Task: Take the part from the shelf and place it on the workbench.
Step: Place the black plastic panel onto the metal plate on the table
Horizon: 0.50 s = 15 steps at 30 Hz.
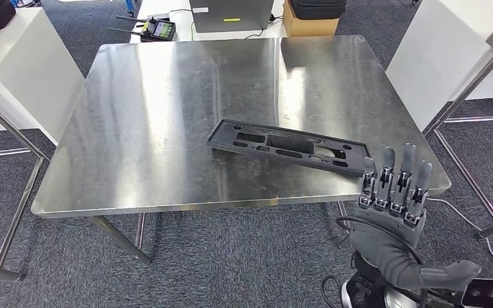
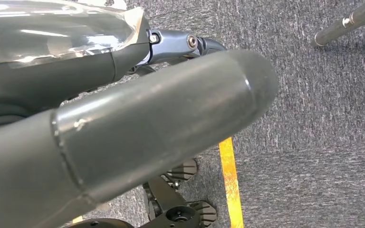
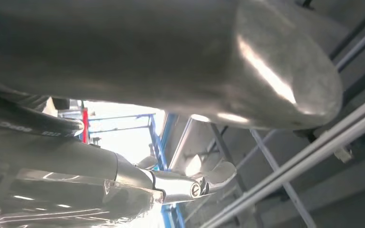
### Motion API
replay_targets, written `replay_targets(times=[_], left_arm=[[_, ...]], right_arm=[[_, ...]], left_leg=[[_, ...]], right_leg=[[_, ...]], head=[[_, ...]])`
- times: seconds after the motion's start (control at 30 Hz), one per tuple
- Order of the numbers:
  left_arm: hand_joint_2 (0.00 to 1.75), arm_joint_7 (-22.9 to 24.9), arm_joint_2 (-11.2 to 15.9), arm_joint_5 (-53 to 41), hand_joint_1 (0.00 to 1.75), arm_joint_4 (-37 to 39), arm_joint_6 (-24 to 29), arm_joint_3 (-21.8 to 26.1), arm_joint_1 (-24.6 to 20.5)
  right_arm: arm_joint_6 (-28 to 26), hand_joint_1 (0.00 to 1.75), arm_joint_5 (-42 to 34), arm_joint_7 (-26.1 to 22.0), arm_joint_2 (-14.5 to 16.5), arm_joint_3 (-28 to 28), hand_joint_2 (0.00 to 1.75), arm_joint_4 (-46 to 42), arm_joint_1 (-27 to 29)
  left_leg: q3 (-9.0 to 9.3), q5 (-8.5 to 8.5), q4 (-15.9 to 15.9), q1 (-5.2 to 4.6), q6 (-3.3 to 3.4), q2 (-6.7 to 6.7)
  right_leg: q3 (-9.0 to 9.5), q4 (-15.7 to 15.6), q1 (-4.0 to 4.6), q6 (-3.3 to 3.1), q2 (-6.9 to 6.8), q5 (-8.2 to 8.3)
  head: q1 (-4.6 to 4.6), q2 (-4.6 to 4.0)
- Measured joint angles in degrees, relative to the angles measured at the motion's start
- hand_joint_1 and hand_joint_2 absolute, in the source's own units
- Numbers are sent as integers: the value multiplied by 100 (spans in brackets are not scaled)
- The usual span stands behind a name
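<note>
The long black plastic frame part with cut-out slots (image 1: 289,147) lies flat on the brushed steel bench (image 1: 160,115), lower right of centre in the head view, its right end close to the front-right edge. The right hand (image 1: 395,192) stands just in front of that end in the lower right of the frame — fingers (image 1: 408,168) straight, slightly apart, holding nothing, and seemingly clear of the part. The placing looks done, so the step in hand is probably the withdrawal: draw the hand straight back and down without clipping the part's overhang-prone end.

The left hand's thick grey thumb (image 2: 161,118) crosses the left wrist view, over grey carpet (image 2: 323,118) with a yellow floor stripe (image 2: 230,180); whether its fingers are apart or closed I cannot tell. The shelf is hard to make out.
</note>
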Motion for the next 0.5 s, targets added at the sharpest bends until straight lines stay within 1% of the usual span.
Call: replay_targets(times=[0.03,0.07,0.1,0.13,0.17,0.2,0.23,0.27,0.3,0.33,0.37,0.4,0.43,0.47,0.5], left_arm=[[0,1,3,-14,0,-1,-10,0,-8],[0,2,1,-30,0,-2,-22,0,-19],[0,3,-3,-50,0,-2,-34,0,-33],[0,10,-7,-70,0,-2,-45,0,-49],[0,22,-12,-88,0,-2,-50,-1,-62],[0,38,-15,-109,0,-3,-53,-1,-73],[0,57,-17,-126,0,-3,-54,-2,-81],[0,74,-20,-138,0,-3,-54,-4,-86],[0,87,-24,-147,0,-2,-54,-5,-91],[0,98,-28,-149,0,-2,-55,-9,-97],[0,104,-34,-151,0,-2,-56,-13,-104],[0,109,-35,-152,0,-3,-57,-16,-113],[0,113,-38,-155,0,-6,-58,-19,-124],[0,115,-37,-156,0,-8,-57,-22,-135],[0,120,-37,-157,0,-9,-57,-23,-147]], right_arm=[[-14,0,-4,0,20,-58,0,-17,23],[-30,0,-7,0,38,-118,0,-38,44],[-53,0,-16,0,52,-183,0,-57,63],[-76,0,-30,0,63,-250,0,-71,79],[-91,0,-51,0,70,-316,0,-78,98],[-103,0,-75,0,75,-381,0,-78,122],[-107,0,-94,0,78,-443,0,-77,150],[-109,0,-108,0,80,-500,0,-77,179],[-111,0,-114,0,85,-550,0,-76,202],[-115,0,-115,0,92,-591,0,-75,218],[-120,0,-113,0,104,-623,0,-75,225],[-128,0,-106,0,116,-650,0,-73,229],[-139,0,-98,1,131,-674,0,-71,237],[-152,0,-91,1,147,-698,0,-68,250],[-171,0,-86,1,162,-722,0,-64,264]], left_leg=[[9,19,-19,-6,29,1],[36,61,-67,12,57,11],[70,110,-130,29,89,21],[101,159,-193,51,117,32],[124,189,-235,74,131,46],[128,198,-250,73,140,52],[125,200,-249,77,142,63],[125,198,-247,80,140,72],[127,194,-243,88,132,78],[131,185,-234,104,115,82],[134,169,-216,126,86,83],[126,144,-189,140,40,80],[117,119,-161,145,-14,75],[109,100,-127,138,-63,66],[98,88,-103,125,-101,56]], right_leg=[[13,-16,0,18,0,13],[14,-16,8,35,-3,12],[-4,28,18,46,-10,-24],[-67,177,29,43,-17,-117],[-187,456,31,25,-25,-270],[-343,835,23,11,-29,-450],[-501,1227,10,13,-30,-602],[-603,1496,-8,41,-31,-684],[-604,1558,-33,95,-34,-676],[-482,1370,-64,169,-42,-577],[-264,990,-100,249,-58,-435],[-10,579,-121,307,-67,-333],[178,279,-112,325,-57,-250],[288,97,-103,309,-45,-234],[316,59,-84,259,-23,-258]], head=[[-2,-1],[-1,0],[2,0],[8,1],[16,1],[20,0],[25,1],[27,0],[28,0],[32,1],[33,0],[38,0],[41,0],[49,0],[49,0]])
